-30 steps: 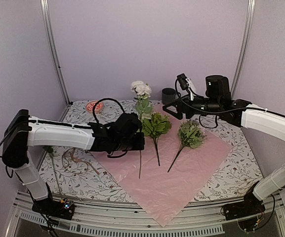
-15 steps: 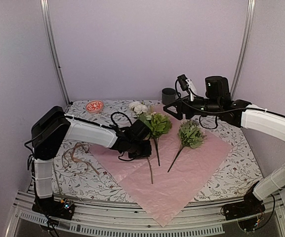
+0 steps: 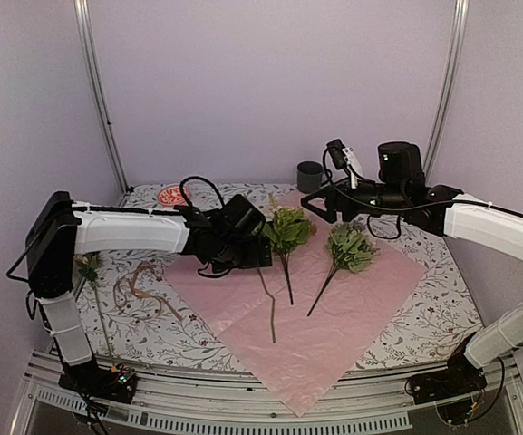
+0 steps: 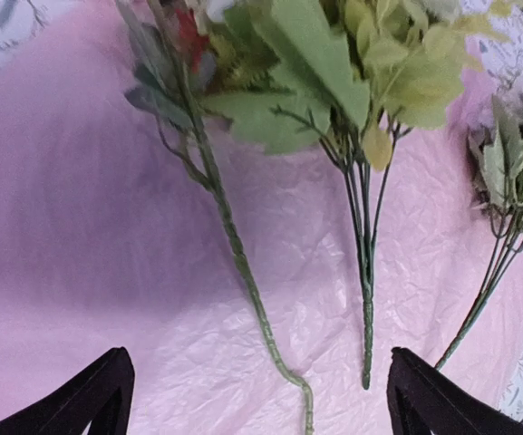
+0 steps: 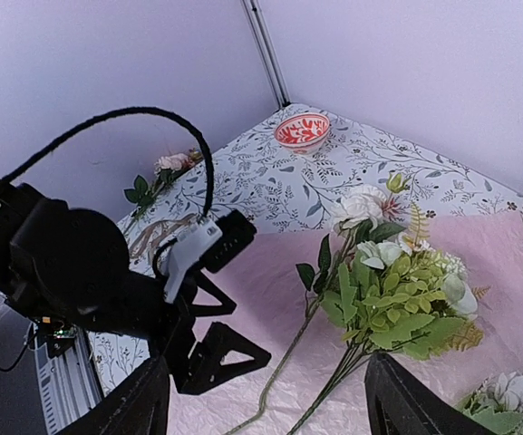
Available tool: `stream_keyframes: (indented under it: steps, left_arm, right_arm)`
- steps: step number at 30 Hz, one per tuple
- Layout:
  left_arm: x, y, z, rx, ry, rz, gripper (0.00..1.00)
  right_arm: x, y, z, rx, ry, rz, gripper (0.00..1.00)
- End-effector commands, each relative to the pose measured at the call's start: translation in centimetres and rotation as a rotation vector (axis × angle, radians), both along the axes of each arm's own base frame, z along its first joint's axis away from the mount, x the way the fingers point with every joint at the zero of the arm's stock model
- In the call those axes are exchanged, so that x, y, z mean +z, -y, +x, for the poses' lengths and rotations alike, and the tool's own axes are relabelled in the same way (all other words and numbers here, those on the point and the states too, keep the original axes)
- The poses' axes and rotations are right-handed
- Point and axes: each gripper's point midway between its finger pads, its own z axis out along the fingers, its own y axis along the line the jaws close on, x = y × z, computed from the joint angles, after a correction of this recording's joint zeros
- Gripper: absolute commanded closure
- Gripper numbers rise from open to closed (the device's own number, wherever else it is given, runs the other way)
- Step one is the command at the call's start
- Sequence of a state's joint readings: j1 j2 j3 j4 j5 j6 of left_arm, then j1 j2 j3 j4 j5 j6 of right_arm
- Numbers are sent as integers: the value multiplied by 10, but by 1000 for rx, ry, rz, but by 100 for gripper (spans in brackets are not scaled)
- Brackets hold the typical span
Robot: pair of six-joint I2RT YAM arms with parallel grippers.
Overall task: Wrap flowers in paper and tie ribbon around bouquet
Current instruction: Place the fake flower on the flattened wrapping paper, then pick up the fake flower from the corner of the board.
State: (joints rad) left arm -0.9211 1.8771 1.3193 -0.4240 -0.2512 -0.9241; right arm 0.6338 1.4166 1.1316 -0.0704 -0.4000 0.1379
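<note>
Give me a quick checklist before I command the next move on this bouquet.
1. Left gripper open, holding nothing: ok.
2. Right gripper open, empty: ok.
3. Three stems on the paper: ok.
4. Stalks gathered together: not ok, fanned apart.
5. All flowers on paper: not ok, one pink flower lies on the cloth near the left arm.
6. Ribbon lying free on the cloth: ok.

- soft, even, lilac-tinted light, no glare
- left wrist view: broad dark shadow across the paper [image 4: 306, 272]
- flowers [image 4: 315, 63] blurred there, perhaps too close
</note>
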Motion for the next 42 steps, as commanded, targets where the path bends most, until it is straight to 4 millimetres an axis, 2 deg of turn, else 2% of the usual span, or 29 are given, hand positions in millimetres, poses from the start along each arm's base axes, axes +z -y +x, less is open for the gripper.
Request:
stream_keyframes:
  steps: [1,3,4,6,7,8,10,12,14,17,20,24,26,29,33,37,39,42]
  left_arm:
    - [53,-84,39,122,92,141,1]
    - [71,-126,54,170,101,138,1]
    - [79,-153,60,212,112,150,1]
    - [90,-219,70,342,122,176,1]
    - [89,-253,72,416,110,182,1]
    - [87,-291,72,504,99,181,2]
    - [73,-363,60,711,42,184,7]
    - [55,-417,44,851,-18,176,10]
    - [38,-445,31,927,-69,184,10]
    - [11,-462,25,959,-159,185,5]
    - [-23,-461,22,945,-273,166,3]
    - [-61,-461,9,982,-358,184,5]
    - [-73,-460,4,997,-377,167,10]
    - [-82,-456,2,1002,-384,146,22]
    - [-86,-455,-1,1008,-379,140,45]
    - [-85,-458,-2,1006,-367,156,85]
    - [-78,-463,0,1007,-349,180,92]
    - [-54,-475,6,1004,-299,252,95]
  right_arm:
    - [6,3,-5,14,44,5,24]
    - [0,4,-4,6,43,-7,24]
    - [-2,5,-4,4,39,-10,24]
    - [-8,5,-5,2,25,-16,24]
    - [-11,6,-6,1,19,-19,24]
    - [-13,6,-5,-2,17,-22,24]
    - [-15,7,-5,-9,13,-26,24]
    - [-14,7,-6,-4,12,-24,24]
    - [-12,8,-6,-5,20,-24,24]
    - [-10,10,-6,-12,29,-26,24]
    - [-9,12,-5,-20,34,-27,24]
    - [-9,14,-4,-28,32,-30,24]
    - [-7,14,-4,-29,35,-29,24]
    - [-6,17,-2,-38,39,-29,24]
    - [-3,19,-2,-44,44,-28,23]
    - [0,20,-3,-49,52,-26,23]
    - [0,21,-3,-51,55,-26,23]
    - [1,21,-3,-50,56,-25,23]
